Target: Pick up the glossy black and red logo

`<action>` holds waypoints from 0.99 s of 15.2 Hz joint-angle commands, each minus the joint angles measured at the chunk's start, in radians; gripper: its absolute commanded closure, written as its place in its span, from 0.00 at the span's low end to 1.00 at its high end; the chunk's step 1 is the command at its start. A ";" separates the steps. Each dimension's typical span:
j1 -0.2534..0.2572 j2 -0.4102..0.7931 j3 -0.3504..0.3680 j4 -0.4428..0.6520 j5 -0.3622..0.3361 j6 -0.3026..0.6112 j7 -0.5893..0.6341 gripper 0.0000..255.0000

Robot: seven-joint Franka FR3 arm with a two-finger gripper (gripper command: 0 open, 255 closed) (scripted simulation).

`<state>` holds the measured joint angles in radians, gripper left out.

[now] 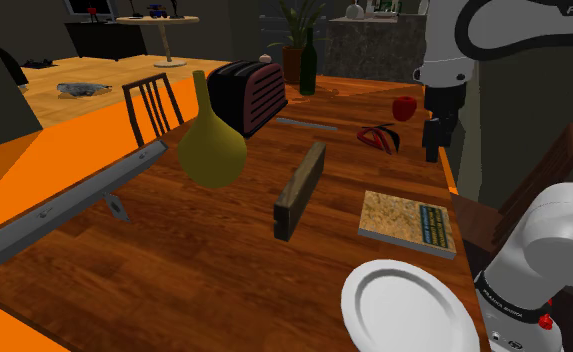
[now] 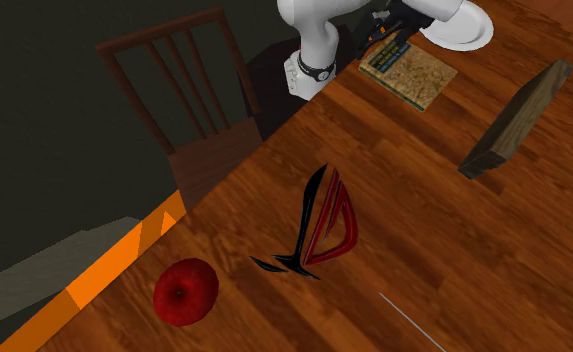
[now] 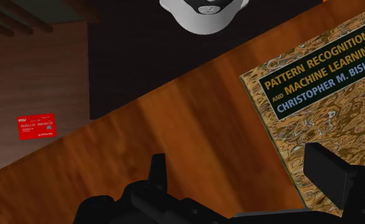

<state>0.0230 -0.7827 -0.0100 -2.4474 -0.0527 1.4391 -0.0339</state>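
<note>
The glossy black and red logo lies flat on the wooden table, close to the edge at the shoulder view's right. In the second exterior view the logo sits mid-table, a little way from a red apple. My black gripper hangs above the table edge, just right of the logo and well above it. In the wrist view the gripper is open, its fingers apart, with bare wood and a corner of a book beneath them.
Near the logo are the apple and the book; a white plate sits by the stand. Mid-table lie a wooden block, a yellow gourd vase, a toaster and a bottle. A chair stands at the table edge.
</note>
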 commanded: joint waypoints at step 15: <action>-0.094 0.564 -0.148 0.387 -0.030 0.129 -0.044 0.00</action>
<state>-0.0631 -0.2631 -0.1456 -2.0976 -0.0835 1.5635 -0.0701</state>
